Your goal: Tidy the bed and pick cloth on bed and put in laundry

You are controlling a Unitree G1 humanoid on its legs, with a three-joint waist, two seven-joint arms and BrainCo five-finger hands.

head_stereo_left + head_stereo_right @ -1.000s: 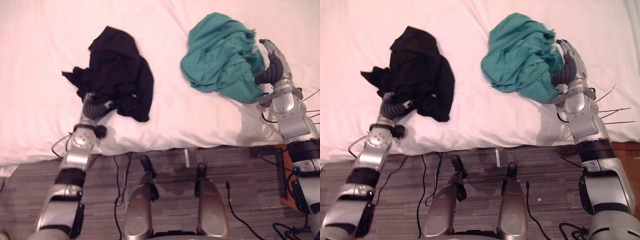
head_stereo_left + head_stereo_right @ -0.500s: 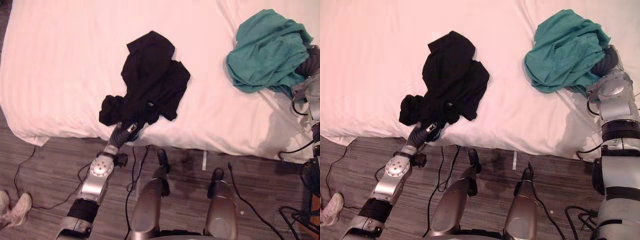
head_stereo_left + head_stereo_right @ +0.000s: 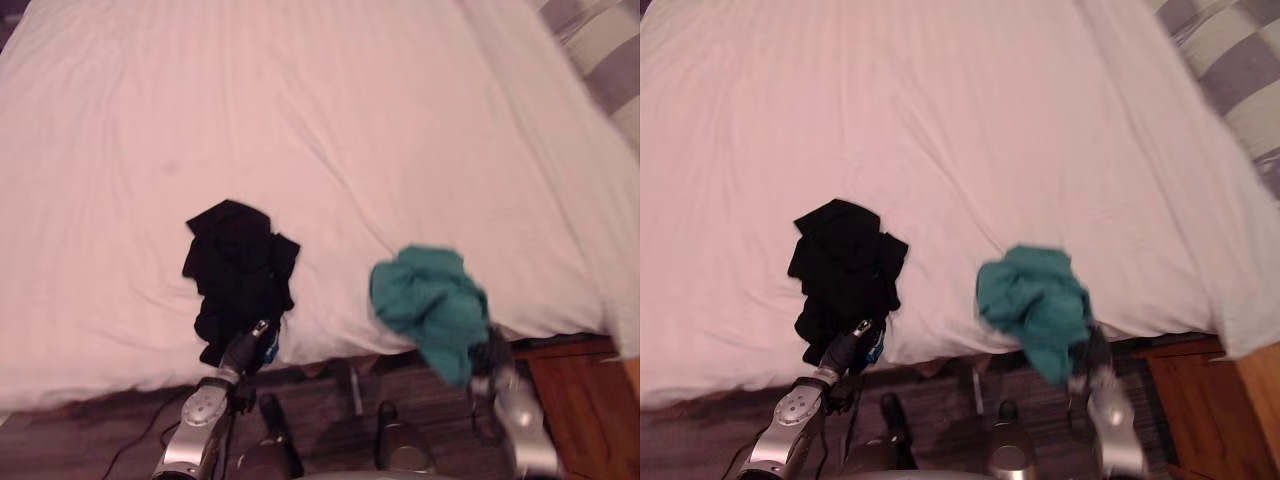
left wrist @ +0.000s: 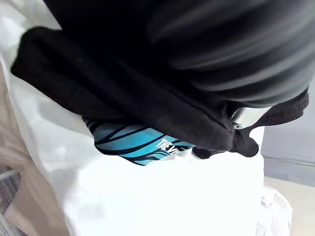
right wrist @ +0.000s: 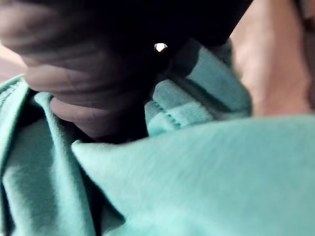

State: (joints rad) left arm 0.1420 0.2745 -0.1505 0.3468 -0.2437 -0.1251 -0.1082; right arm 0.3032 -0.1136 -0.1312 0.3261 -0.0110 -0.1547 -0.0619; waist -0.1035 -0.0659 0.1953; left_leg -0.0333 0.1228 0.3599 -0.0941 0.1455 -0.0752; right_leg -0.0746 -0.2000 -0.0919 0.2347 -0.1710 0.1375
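Observation:
A black cloth [image 3: 238, 268] lies bunched near the bed's front edge. My left hand [image 3: 246, 349] grips its lower end from on top. In the left wrist view the black cloth [image 4: 123, 93] is held in my curled hand [image 4: 236, 49], with a blue printed patch [image 4: 133, 142] showing below it. A teal cloth [image 3: 428, 300] sits crumpled at the front edge, and its lower part hangs past the mattress. My right hand [image 3: 492, 352] is right beside that hanging part. Teal cloth [image 5: 221, 172] presses against the hand's dark cover [image 5: 88, 73].
The white sheet [image 3: 330, 130] covers the wide bed beyond both cloths. A striped grey pillow or blanket [image 3: 1230, 70] lies at the far right corner. A wooden surface [image 3: 575, 400] stands by the bed's near right corner, close to my right arm.
The view has swung across the bed. Both cloths have been drawn to the near edge. The black one is bunched smaller and the teal one now hangs over the side.

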